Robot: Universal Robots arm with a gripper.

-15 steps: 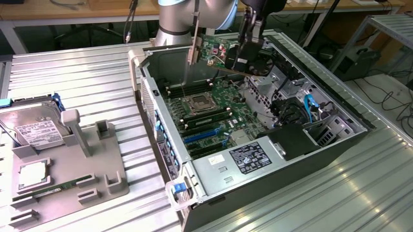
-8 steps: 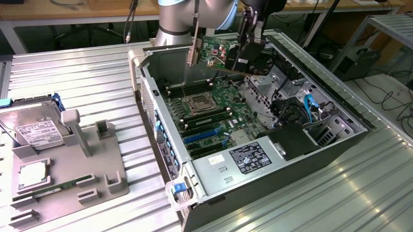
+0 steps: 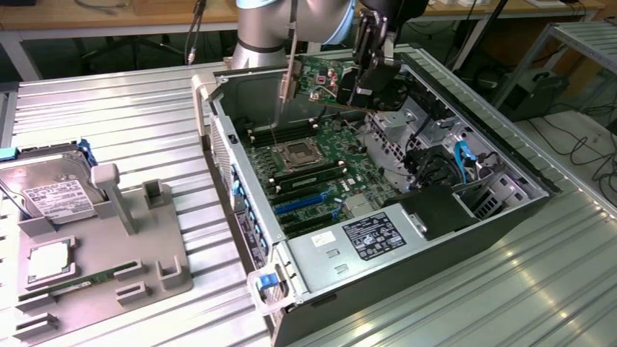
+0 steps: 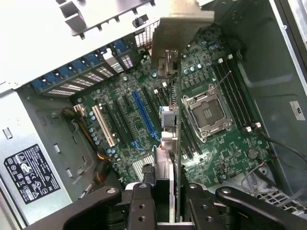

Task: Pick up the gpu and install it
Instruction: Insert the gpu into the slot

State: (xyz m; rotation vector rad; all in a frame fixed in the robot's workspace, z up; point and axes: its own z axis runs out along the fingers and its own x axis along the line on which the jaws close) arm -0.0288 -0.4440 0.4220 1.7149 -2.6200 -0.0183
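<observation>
Pincer (image 4: 169,191) tight around gpu (image 4: 168,136) edge, card upright above motherboard (image 4: 225,153).

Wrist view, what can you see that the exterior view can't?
Wrist view: the gripper pinching the gpu edge-on, seen from right behind the fingers. Exterior view: the hard drive and the grey tray beside the computer case. Both: the gpu held over the motherboard and its CPU socket.
</observation>
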